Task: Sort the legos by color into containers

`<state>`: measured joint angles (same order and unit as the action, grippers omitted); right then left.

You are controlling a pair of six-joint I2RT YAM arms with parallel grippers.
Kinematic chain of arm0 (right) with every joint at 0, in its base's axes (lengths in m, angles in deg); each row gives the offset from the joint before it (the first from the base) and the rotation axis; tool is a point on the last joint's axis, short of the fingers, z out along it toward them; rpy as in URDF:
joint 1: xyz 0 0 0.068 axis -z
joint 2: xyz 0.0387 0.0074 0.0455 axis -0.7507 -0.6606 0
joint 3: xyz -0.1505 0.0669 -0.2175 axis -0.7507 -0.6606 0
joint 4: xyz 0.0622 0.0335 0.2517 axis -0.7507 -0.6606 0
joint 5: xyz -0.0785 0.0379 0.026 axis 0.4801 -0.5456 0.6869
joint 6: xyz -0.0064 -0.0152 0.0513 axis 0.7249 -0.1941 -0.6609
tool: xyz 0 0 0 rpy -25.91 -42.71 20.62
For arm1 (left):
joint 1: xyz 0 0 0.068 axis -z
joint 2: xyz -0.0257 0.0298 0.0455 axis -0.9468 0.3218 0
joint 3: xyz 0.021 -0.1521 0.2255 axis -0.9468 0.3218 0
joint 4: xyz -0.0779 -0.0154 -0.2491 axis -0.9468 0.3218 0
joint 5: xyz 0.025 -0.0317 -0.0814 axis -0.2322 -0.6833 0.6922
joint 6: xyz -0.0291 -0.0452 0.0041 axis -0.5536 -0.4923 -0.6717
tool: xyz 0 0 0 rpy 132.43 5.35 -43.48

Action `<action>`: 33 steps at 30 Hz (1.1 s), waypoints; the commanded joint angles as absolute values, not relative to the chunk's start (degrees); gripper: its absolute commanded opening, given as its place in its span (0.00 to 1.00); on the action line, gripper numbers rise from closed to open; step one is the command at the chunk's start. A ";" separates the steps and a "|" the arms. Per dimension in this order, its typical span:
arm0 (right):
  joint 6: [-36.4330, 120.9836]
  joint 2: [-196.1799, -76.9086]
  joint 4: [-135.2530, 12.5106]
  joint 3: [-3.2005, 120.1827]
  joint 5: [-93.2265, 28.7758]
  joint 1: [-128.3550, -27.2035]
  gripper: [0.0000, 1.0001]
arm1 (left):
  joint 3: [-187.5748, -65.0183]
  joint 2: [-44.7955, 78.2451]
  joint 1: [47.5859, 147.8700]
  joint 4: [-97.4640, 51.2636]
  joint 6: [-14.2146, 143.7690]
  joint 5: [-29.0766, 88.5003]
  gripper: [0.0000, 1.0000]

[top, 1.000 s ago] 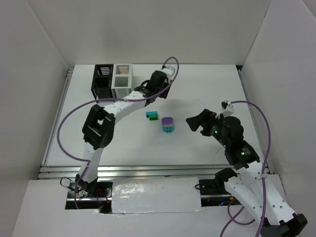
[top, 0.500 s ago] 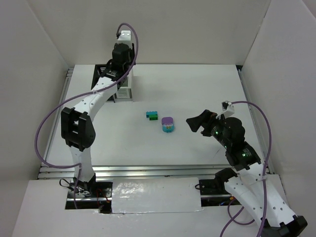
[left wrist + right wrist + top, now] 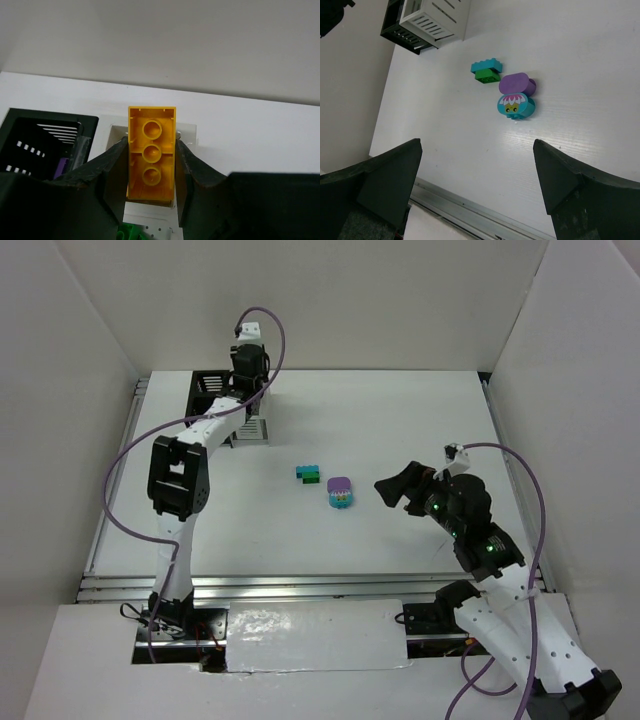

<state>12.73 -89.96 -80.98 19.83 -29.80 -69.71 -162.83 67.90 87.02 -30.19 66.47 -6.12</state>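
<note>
Left claw (image 3: 150,152): pinching a yellow brick (image 3: 151,170) on its long sides, over the white bin (image 3: 189,133).
Right claw (image 3: 477,175): spread wide over the bench (image 3: 570,60), gripping nothing.
Loose legos: teal-green pair (image 3: 486,70) and purple-teal piece (image 3: 516,97), side by side mid-bench, well apart from the bins.
Black bin (image 3: 45,120): something purple inside.

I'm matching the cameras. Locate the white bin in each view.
Top external: white bin upper left, mostly under the left arm.
Left wrist: its rim lower centre, behind the gripped yellow brick.
Right wrist: top left corner.
Shared landmark: the black bin joined beside it.
</note>
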 commanded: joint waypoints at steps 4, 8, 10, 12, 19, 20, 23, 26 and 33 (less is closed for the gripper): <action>13.05 -91.41 -79.58 20.21 -30.74 -69.31 1.00 | -162.06 68.85 85.91 -37.69 63.26 -6.50 0.00; 13.14 -92.02 -79.15 20.12 -30.74 -69.39 1.00 | -161.79 69.20 85.64 -38.14 63.26 -6.41 0.00; 13.23 -92.20 -79.06 20.12 -30.91 -69.31 1.00 | -162.14 70.07 85.56 -37.70 63.35 -6.41 0.00; 13.14 -92.38 -78.88 19.95 -30.91 -69.31 1.00 | -161.80 70.25 85.55 -37.61 63.61 -6.24 0.00; 12.88 -92.64 -78.44 19.95 -31.53 -69.39 1.00 | -159.33 69.55 85.55 -39.19 64.14 -6.15 0.00; 12.70 -92.47 -78.35 19.86 -31.70 -69.39 1.00 | -159.42 69.64 85.55 -39.10 64.40 -5.89 0.00; 12.61 -92.29 -78.00 19.68 -31.97 -69.40 1.00 | -159.51 69.64 85.55 -38.84 64.49 -5.88 0.00; 12.70 -92.29 -78.35 19.60 -31.97 -69.40 1.00 | -159.42 69.46 85.55 -38.75 64.49 -5.62 0.00; 12.79 -91.67 -78.62 19.16 -31.79 -69.31 1.00 | -159.95 69.81 85.55 -38.05 64.40 -5.09 0.03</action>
